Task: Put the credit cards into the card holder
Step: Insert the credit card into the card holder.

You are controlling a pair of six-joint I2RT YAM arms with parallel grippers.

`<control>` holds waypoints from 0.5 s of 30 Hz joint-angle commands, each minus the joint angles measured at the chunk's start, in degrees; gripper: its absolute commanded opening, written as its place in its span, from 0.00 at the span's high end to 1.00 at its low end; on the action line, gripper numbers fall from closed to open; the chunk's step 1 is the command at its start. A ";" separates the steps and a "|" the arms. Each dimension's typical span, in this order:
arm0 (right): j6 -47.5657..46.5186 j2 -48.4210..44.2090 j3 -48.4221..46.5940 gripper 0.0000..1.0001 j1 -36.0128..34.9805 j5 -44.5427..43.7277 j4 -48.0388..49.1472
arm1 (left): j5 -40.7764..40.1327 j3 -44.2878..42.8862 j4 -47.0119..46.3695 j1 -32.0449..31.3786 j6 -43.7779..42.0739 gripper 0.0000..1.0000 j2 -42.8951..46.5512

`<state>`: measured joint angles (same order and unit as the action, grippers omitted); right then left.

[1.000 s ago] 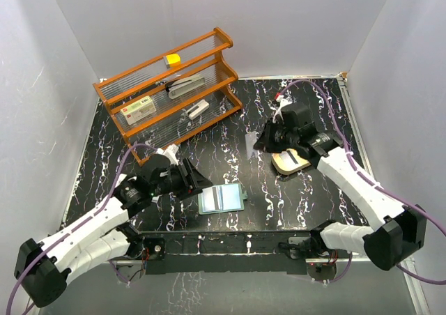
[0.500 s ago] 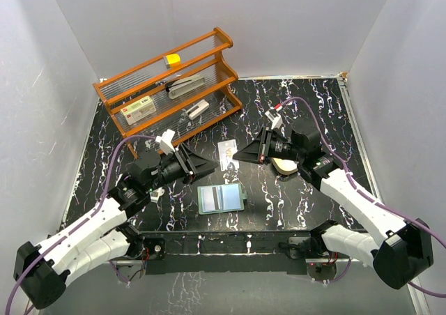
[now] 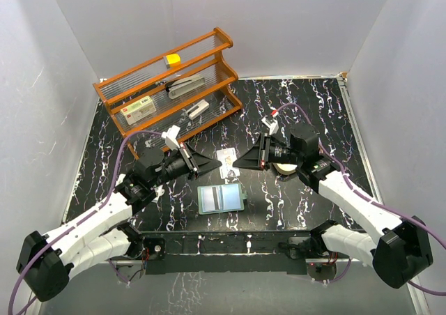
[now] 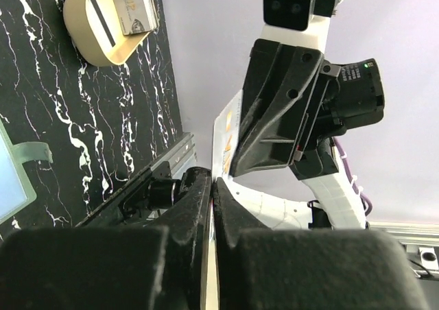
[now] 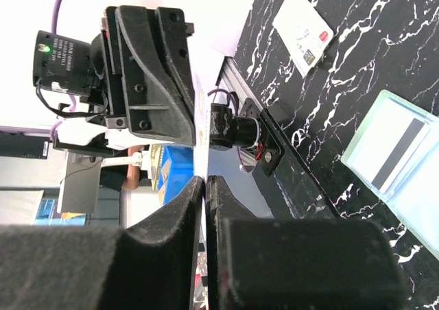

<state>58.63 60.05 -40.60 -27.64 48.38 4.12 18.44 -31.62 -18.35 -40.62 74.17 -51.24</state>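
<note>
At table centre I see the left pincer clamped tight and the right one starting to open on one pale credit card (image 3: 226,156) with small print, left gripper (image 3: 218,164) at its 9 o'clock, right gripper (image 3: 235,163) at 3. At its 6 o'clock the open card holder (image 3: 237,201), blue-grey inside, contains a striped card (image 5: 391,142). A stack of cards (image 4: 129,9) sits in the tan tray (image 4: 79,32); a loose card (image 5: 302,30) lies on the table. I count several cards, one holder.
</note>
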 commanded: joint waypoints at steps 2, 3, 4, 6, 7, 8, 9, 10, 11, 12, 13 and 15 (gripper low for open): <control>-3.47 0.87 -0.56 0.88 -0.29 -0.67 -2.69 | -1.47 0.88 0.31 0.02 -1.95 1.00 1.07; -4.51 1.00 -0.88 0.84 -0.23 -1.73 -4.23 | -1.47 1.19 0.86 0.06 -2.41 1.00 1.06; -5.06 1.10 -0.96 0.81 -0.25 -2.33 -5.03 | -1.47 1.52 1.31 0.02 -2.91 1.00 1.14; -5.32 1.07 -0.61 0.73 -0.21 -3.23 -5.45 | -1.68 2.40 2.49 0.02 -3.65 1.00 1.37; -5.66 1.08 -0.47 0.68 -0.28 -3.72 -6.00 | -2.10 2.60 3.64 0.02 -4.33 1.00 1.47; -6.26 1.12 -0.45 0.64 -0.26 -4.54 -6.87 | -2.68 2.52 5.84 0.02 -4.84 1.00 1.58; -7.34 1.10 -0.56 0.61 -0.27 -5.73 -8.44 | -3.53 2.34 8.30 0.06 -5.48 1.00 1.58; -8.78 1.19 -0.87 0.60 -0.24 -7.83 -10.61 | -4.11 2.22 10.79 0.02 -6.23 1.00 1.42; -9.40 1.35 -1.31 0.58 -0.30 -10.37 -13.64 | -4.59 2.23 12.60 0.02 -7.18 1.00 1.03; -11.28 1.64 -1.66 0.57 -0.24 -12.96 -16.35 | -4.92 2.19 14.27 0.02 -7.92 1.00 0.63; -12.14 1.94 -1.83 0.56 -0.30 -15.15 -18.29 | -5.06 2.30 15.38 0.02 -8.72 1.00 0.14; -13.62 2.88 -1.69 0.54 -0.31 -17.55 -20.44 | -4.84 2.35 17.32 0.02 -10.03 1.00 -1.13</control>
<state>50.24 61.89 -40.45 -27.73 38.79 -9.67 14.79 -29.52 -7.73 -40.62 68.38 -51.20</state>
